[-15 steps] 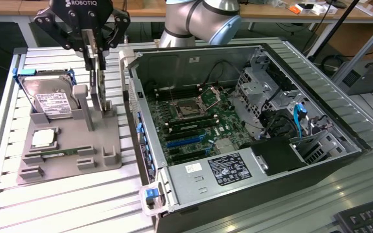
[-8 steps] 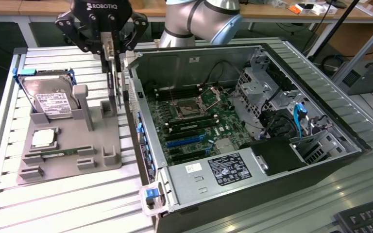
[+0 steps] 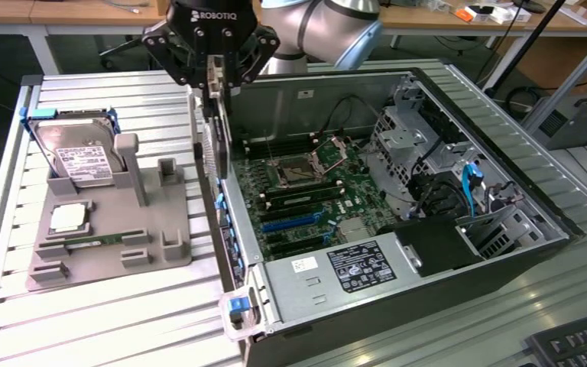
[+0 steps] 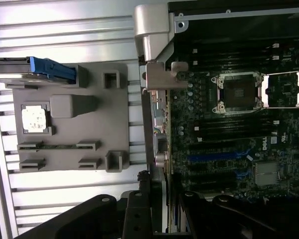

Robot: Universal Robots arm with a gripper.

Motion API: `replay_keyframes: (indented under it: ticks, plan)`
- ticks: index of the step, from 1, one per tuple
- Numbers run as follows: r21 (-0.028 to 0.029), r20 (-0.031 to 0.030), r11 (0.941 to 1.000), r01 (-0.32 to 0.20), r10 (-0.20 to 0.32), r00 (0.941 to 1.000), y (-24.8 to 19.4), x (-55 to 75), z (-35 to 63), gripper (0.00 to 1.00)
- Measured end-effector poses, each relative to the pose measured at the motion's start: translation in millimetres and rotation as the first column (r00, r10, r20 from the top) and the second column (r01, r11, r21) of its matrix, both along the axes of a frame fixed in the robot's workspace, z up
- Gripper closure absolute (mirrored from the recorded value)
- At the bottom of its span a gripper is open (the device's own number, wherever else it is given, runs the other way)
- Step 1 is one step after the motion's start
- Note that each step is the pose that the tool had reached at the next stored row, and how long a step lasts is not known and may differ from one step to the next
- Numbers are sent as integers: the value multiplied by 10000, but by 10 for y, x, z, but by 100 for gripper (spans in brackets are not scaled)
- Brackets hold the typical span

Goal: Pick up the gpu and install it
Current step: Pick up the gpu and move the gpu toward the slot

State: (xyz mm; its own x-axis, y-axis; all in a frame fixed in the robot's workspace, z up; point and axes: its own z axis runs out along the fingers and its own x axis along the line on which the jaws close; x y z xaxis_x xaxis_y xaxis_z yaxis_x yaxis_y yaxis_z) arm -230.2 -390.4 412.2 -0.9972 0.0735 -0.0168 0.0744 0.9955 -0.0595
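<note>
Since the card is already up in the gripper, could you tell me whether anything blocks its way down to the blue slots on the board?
Nothing visible does. The gripper holds the gpu on edge above the open case's wall, beside the motherboard. The blue slots look empty, and no cable crosses them.

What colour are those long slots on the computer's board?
Blue slots on a green board, best seen in the exterior view.

**Two cameras over one open computer**

The exterior view looks down at an angle from the near side, taking in the grey holder on its left and the open computer case on its right. The wrist view looks straight down from close above, sharing the holder and motherboard.
</note>
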Motion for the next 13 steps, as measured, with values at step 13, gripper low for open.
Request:
replay_keyframes:
  ticks: [13]
  plan:
    - [-13, -50, 10000, 1, -1, 10000, -50, 634, -105, 73]
